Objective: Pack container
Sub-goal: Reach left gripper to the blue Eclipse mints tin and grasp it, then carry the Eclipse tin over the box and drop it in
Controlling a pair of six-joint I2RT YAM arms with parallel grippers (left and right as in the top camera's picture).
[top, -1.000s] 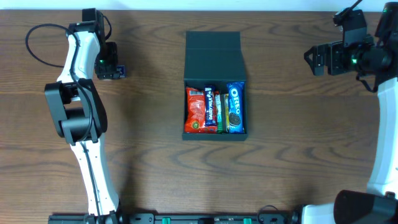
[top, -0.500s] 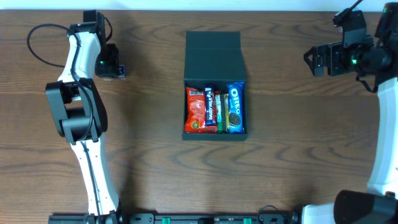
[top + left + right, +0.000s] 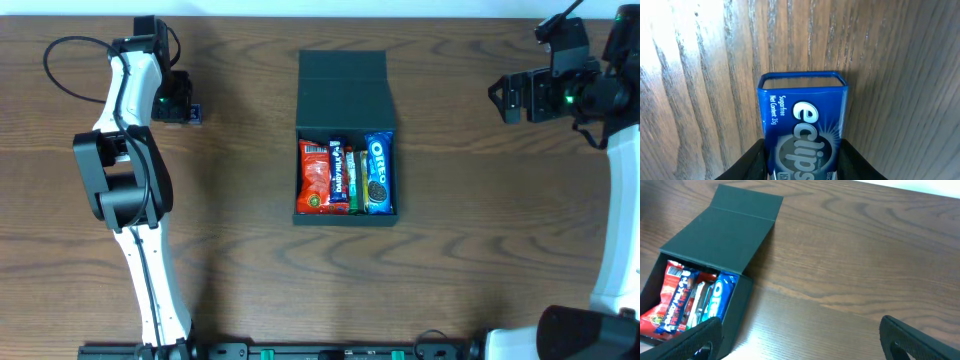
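Brown wooden table (image 3: 480,250), open container (image 3: 343,88), mint tin (image 3: 802,130)

Container mid-table, an arm off to each side
The container (image 3: 345,218) sits in the middle of the table (image 3: 460,260), its lid (image 3: 343,88) laid flat behind it. Inside, 5 snacks lie side by side: a snack bag (image 3: 315,176) at the left wall, a Dairy Milk bar (image 3: 337,172) next, two thin bars (image 3: 352,182), then an Oreo packet (image 3: 378,174) at the right wall. Far left, an eclipse tin (image 3: 802,120) lies on the table between the fingers of the left gripper (image 3: 803,159), touching both. The right gripper (image 3: 500,97) hangs far right, well apart from the container
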